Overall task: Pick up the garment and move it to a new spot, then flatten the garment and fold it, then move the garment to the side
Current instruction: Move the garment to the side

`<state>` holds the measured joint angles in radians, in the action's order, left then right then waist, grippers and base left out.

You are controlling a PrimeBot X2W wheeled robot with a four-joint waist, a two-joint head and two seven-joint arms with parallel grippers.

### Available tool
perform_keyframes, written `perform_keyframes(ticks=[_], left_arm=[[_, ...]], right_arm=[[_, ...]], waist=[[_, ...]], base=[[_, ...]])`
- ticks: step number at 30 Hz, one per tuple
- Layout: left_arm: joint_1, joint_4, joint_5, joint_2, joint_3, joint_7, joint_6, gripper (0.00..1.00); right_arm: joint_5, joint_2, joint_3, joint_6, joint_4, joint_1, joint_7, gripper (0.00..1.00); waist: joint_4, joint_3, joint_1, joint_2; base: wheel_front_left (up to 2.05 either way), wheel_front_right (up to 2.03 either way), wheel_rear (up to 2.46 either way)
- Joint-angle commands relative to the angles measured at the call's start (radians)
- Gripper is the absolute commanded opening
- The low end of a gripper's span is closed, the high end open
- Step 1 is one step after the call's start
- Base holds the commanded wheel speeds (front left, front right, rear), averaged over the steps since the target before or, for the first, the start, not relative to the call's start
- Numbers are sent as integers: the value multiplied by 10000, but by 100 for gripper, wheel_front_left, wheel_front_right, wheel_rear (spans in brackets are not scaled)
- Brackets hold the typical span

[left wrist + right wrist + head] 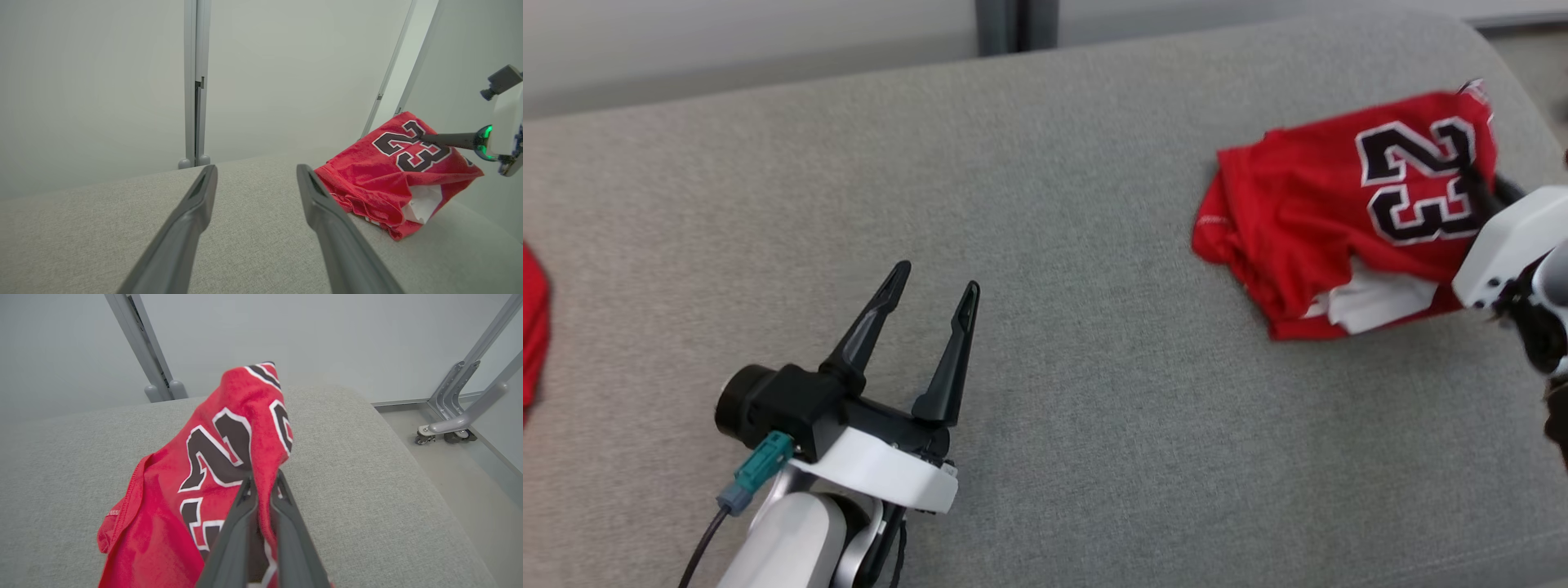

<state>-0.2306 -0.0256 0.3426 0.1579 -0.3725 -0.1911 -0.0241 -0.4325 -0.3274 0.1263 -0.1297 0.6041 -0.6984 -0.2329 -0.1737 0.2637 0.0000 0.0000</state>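
Near the far right corner of the grey fabric cushion (1054, 204), the red number 23 jersey (1323, 212) lies in a loose folded bundle, with one edge raised. The right tool (263, 481) is pinched tight on that raised edge, while the left tool (935, 279) hangs wide open and empty, well apart. Folding looks done, so the move aside seems nearly finished, with only the release left.
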Motion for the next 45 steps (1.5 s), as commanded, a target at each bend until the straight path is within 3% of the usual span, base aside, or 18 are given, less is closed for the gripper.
perform_keyframes(ticks=[1, 9, 15, 16, 17, 18, 26, 35, 45], left_arm=[[-221, 93, -77, 124, 23, 70, -25, 100], [-761, 731, -333, 474, -65, 637, -49, 100], [-948, 898, -377, 599, -106, 774, -65, 100], [-945, 888, -367, 596, -128, 773, -66, 100], [-944, 868, -353, 589, -146, 769, -70, 100], [-935, 835, -338, 570, -170, 753, -67, 100], [-810, 550, -142, 331, -250, 425, -2, 100], [-310, -137, 223, 56, -137, -154, 92, 100], [615, -619, 655, 192, 518, -513, 456, 100]], right_arm=[[21, -116, -31, -22, 135, -292, 170, 0], [333, -632, -285, -14, 1520, -1984, 1124, 0], [1179, -773, -876, -14, 3036, -2969, 1642, 0], [1316, -777, -952, -14, 3203, -3113, 1803, 30], [1456, -784, -1042, -14, 3367, -3237, 1967, 77], [1635, -779, -1071, -14, 3531, -3275, 2141, 100], [2357, -676, -957, -14, 4064, -3384, 3775, 100], [2219, -836, -395, -14, 3702, -2684, 4541, 100], [800, -1098, -240, -14, 747, 21, 4362, 100]], waist=[[-411, 673, 0, 0], [-611, 1851, 0, 0], [-573, 2221, 0, 0], [-551, 2224, 0, 0], [-520, 2210, 0, 0], [-481, 2166, 0, 0], [-134, 1536, 0, 0], [424, 36, 0, 0], [1467, -1989, 0, 0]], base=[[0, 0, 0], [0, 0, 0], [0, 0, 0], [0, 0, 0], [0, 0, 0], [0, 0, 0], [0, 0, 0], [0, 0, 0], [0, 0, 0]])
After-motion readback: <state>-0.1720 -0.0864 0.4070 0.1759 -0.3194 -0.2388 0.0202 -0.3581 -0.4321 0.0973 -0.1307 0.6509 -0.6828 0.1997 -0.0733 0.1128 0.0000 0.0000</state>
